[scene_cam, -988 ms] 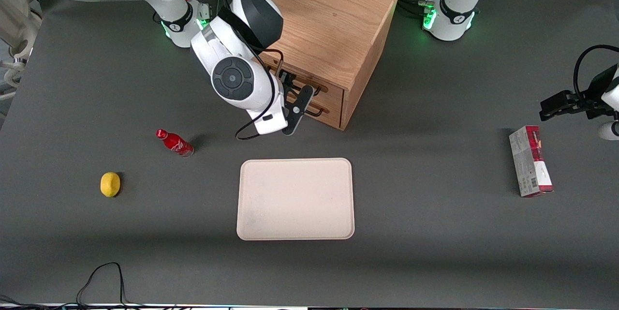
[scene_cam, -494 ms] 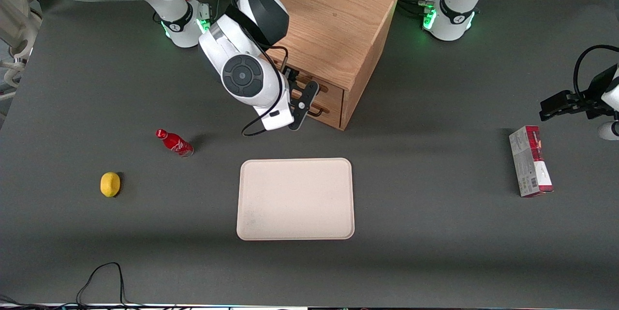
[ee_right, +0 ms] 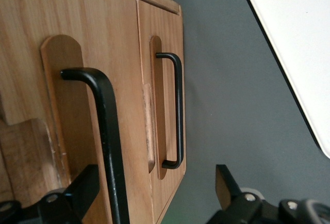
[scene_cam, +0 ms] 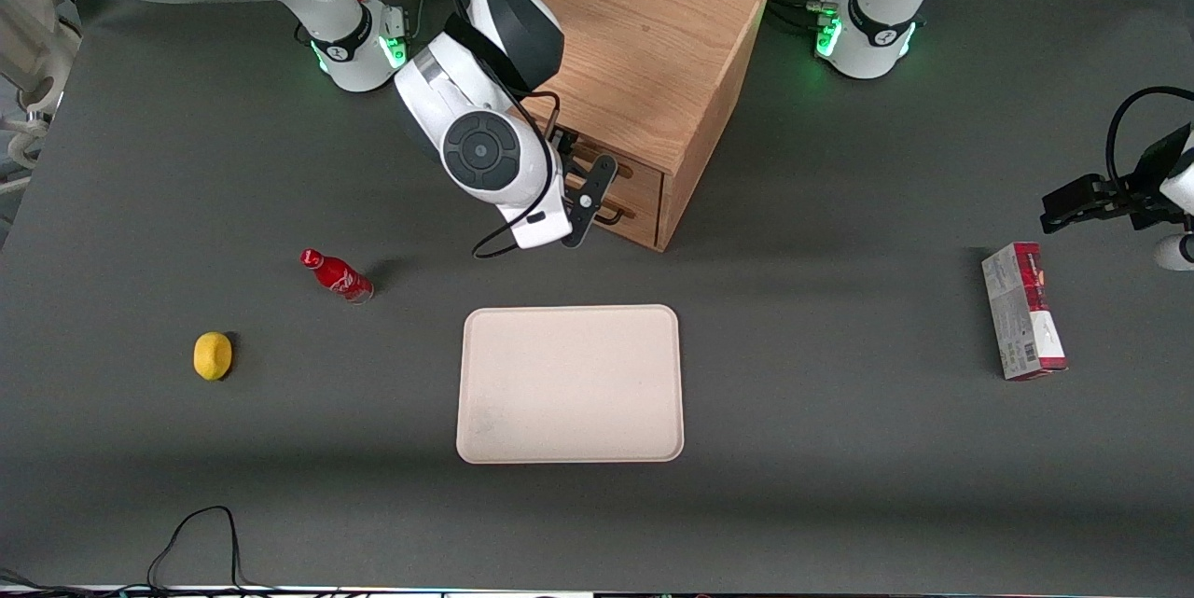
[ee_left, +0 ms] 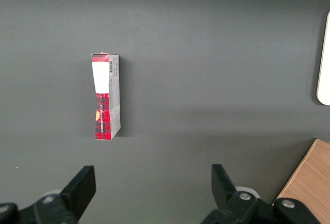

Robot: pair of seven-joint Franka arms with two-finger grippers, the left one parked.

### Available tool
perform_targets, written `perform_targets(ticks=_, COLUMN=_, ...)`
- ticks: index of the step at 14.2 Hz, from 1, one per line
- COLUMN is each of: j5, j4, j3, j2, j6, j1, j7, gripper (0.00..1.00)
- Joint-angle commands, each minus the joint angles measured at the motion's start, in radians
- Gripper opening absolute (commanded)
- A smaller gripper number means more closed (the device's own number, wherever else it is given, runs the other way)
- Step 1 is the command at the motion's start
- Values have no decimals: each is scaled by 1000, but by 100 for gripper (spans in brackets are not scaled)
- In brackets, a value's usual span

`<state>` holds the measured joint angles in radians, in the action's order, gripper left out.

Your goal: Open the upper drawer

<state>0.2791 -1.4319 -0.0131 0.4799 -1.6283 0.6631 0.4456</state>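
The upper drawer (ee_right: 98,79) is light wood, and it is the top one of the two in the wooden box cabinet (scene_cam: 644,48). It is shut, with its front flat against the cabinet. A thin black bar handle (ee_right: 108,131) sticks out from a rounded wooden plate on its front. My hand (ee_right: 154,190) is right in front of this drawer, with its two fingers spread wide, one on each side of the handle and not touching it
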Motion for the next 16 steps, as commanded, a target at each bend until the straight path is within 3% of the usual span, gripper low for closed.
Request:
perform_targets(ticks=1, j5=19, j4=-19, j3=10, j2=-12, j6=-7, j1=9, j7=25, gripper=100)
perform_targets(ticks=16, j5=19, j4=-79, j3=19, j2=-1, j6=-108, j1=-4, j7=113, gripper=100)
